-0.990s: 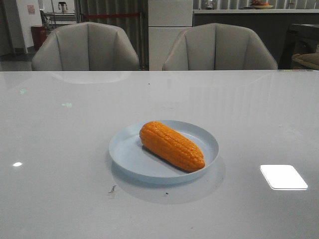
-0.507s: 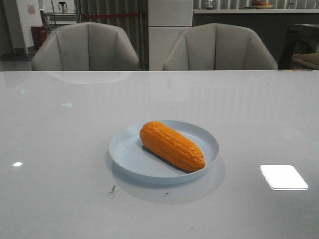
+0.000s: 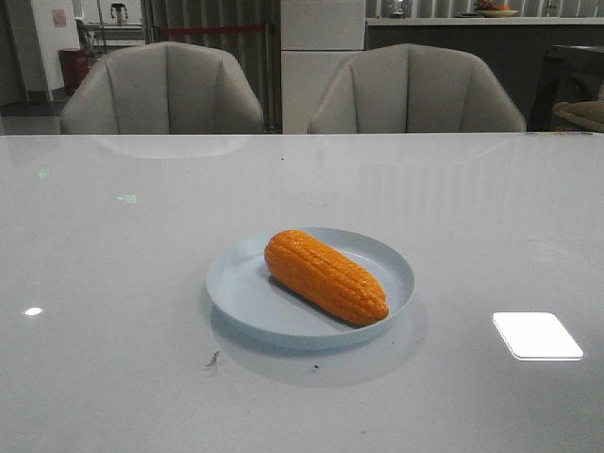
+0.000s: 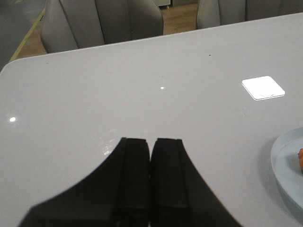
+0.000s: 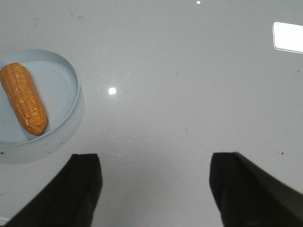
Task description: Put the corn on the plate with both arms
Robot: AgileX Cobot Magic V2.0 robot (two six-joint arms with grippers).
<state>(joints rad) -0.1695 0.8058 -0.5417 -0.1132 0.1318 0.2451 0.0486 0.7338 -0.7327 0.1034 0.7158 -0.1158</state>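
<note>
The orange-yellow corn (image 3: 326, 276) lies diagonally on the pale-blue plate (image 3: 245, 293) in the middle of the table; it also shows in the right wrist view (image 5: 23, 98) on the plate (image 5: 64, 82). Neither gripper shows in the front view. My left gripper (image 4: 151, 142) is shut and empty above bare table, with the plate's rim (image 4: 279, 170) off to one side. My right gripper (image 5: 156, 163) is open and empty above bare table, apart from the plate.
Two grey chairs (image 3: 160, 90) (image 3: 415, 90) stand behind the table's far edge. The glossy white table (image 3: 113, 245) shows bright light reflections (image 3: 536, 335).
</note>
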